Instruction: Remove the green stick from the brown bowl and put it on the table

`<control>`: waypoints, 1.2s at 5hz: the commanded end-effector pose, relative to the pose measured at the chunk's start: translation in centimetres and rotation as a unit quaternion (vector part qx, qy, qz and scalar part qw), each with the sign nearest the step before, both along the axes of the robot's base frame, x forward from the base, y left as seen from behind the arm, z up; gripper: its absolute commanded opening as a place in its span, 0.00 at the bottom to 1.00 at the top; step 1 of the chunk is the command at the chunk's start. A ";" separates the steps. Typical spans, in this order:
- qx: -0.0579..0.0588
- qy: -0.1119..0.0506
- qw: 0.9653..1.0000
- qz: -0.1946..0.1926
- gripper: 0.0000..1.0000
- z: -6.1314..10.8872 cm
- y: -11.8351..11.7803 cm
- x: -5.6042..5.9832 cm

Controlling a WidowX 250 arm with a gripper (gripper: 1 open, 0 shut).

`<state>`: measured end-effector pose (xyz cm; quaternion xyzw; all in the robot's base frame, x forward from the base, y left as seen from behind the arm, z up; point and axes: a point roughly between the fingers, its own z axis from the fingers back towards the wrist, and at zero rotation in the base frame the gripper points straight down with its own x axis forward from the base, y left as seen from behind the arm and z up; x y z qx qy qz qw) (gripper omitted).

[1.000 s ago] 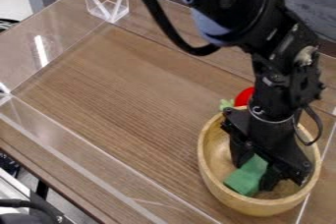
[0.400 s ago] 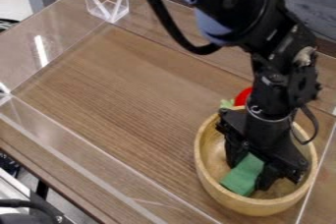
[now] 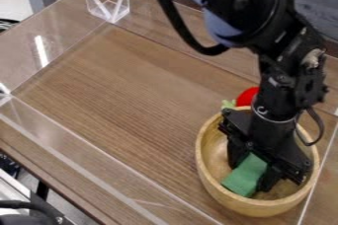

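Gripper: the black gripper (image 3: pixel 260 173) points straight down into the bowl; its jaws stand narrowly apart, one on each side of the green stick, and appear closed on it; the contact itself is partly hidden by the fingers.
Green stick: the green stick (image 3: pixel 247 179) is a small flat mint-green bar, tilted, its near end low in the bowl's hollow and its upper end between the fingers; it is not yet lifted clear, so the task looks to be at the grasp, with removal and placing left to do.
Brown bowl: the brown bowl (image 3: pixel 215 176) sits at the near right of the scene, close to the right wall; its thick tan rim rings the gripper, which is probably why the hand comes in from directly above.
Red object: a red ball (image 3: pixel 244 97) shows just beyond the bowl's far rim, mostly hidden behind the arm; whether it touches the bowl cannot be told.
Arm: the dark arm (image 3: pixel 238 17) rises from the gripper toward the far top of the view.
Table: the table (image 3: pixel 126 91) is wood-grain brown and spreads left of the bowl; that side looks like the likely place to set the stick.
Walls: low clear acrylic walls (image 3: pixel 46 41) border the table.
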<state>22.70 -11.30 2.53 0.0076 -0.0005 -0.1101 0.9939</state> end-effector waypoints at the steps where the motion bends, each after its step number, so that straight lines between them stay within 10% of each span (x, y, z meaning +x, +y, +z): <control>1: 0.008 0.005 1.000 0.013 0.00 -0.4 0.0 -0.1; 3: 0.014 0.004 0.999 -0.046 0.00 -0.5 2.6 -0.2; 6: 0.022 0.000 0.998 -0.053 0.00 -0.4 -0.2 -0.2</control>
